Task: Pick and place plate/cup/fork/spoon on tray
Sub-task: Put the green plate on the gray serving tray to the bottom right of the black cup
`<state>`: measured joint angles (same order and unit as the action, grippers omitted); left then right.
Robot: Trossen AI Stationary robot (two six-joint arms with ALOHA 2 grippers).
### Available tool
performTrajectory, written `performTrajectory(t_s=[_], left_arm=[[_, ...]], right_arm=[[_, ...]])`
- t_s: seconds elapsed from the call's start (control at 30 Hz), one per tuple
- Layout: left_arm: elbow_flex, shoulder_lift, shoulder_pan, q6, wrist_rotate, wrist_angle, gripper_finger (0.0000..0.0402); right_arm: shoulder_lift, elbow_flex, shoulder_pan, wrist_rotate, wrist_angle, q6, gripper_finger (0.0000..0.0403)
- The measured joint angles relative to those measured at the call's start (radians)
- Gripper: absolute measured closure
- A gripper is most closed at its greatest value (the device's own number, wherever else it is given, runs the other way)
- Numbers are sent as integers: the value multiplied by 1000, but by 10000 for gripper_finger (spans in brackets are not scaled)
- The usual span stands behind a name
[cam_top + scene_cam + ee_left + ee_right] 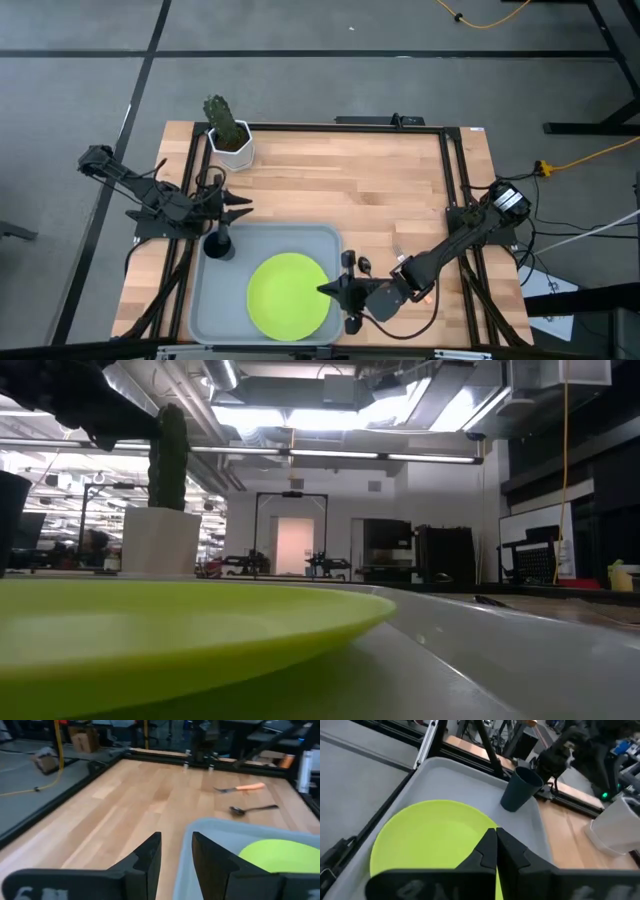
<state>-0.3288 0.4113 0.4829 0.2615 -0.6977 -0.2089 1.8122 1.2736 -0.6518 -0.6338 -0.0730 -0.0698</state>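
Note:
The lime-green plate (288, 295) lies flat in the light-grey tray (215, 310) at the table's near edge. The black cup (217, 243) stands upright in the tray's far-left corner and also shows in the right wrist view (520, 787). The orange-handled fork (240, 787) and the dark spoon (252, 810) lie on the wood to the right of the tray. My right gripper (328, 290) is shut, with its tips over the plate's right rim (470, 820). My left gripper (243, 206) is open and empty, just beyond the tray's far-left corner (200, 827). My right gripper's shut fingers (487, 847) point toward the table's left, high over the plate's right rim (492, 822). They do not touch it. The plate lies flat in the tray.
A white pot with a cactus (230, 140) stands at the table's far-left corner. Black rails (455, 170) run along the table's sides. Bare wood (340, 190) lies between the pot and the tray.

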Motion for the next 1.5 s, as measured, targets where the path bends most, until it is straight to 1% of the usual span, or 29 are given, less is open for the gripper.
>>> performTrajectory(t_s=[0.07,0.1,0.17,0.23,0.3,0.37,0.6,0.67,0.77,0.9,0.97,1.07,1.13,1.2,1.3,1.37,1.43,1.5], left_arm=[[0,5,0,1,24,-1,299],[0,8,0,1,34,-1,299],[0,12,0,2,38,0,299],[-1,15,0,2,39,-1,299],[-1,15,0,2,39,0,299],[-1,15,0,1,38,14,299],[-1,14,0,-34,35,86,299],[-1,14,0,-45,35,86,299],[-1,14,0,-54,35,87,299],[-1,14,0,-55,35,87,299],[-1,14,0,-55,35,87,299],[-1,14,0,-55,35,87,299],[-1,14,0,-55,35,87,299],[-1,14,0,-54,36,87,299],[-1,14,0,-54,37,87,299],[-1,14,0,-54,38,87,299],[0,14,0,-54,38,87,299],[0,14,0,-54,38,86,299]], right_arm=[[0,0,0,9,10,83,402],[0,0,0,35,28,140,402],[4,1,7,139,94,275,402],[16,1,14,217,184,409,402],[36,1,22,246,256,533,402],[60,0,30,251,307,607,402],[136,0,76,444,307,719,402],[149,0,89,476,305,745,402],[154,1,99,497,301,780,402],[176,35,100,582,315,826,402],[189,85,100,609,317,810,402],[196,201,99,629,331,723,402],[195,291,100,592,398,683,402],[196,390,112,549,517,654,402],[227,545,147,526,631,635,402],[279,650,168,552,679,604,402],[353,760,180,604,734,575,402],[429,872,185,658,831,561,402]])
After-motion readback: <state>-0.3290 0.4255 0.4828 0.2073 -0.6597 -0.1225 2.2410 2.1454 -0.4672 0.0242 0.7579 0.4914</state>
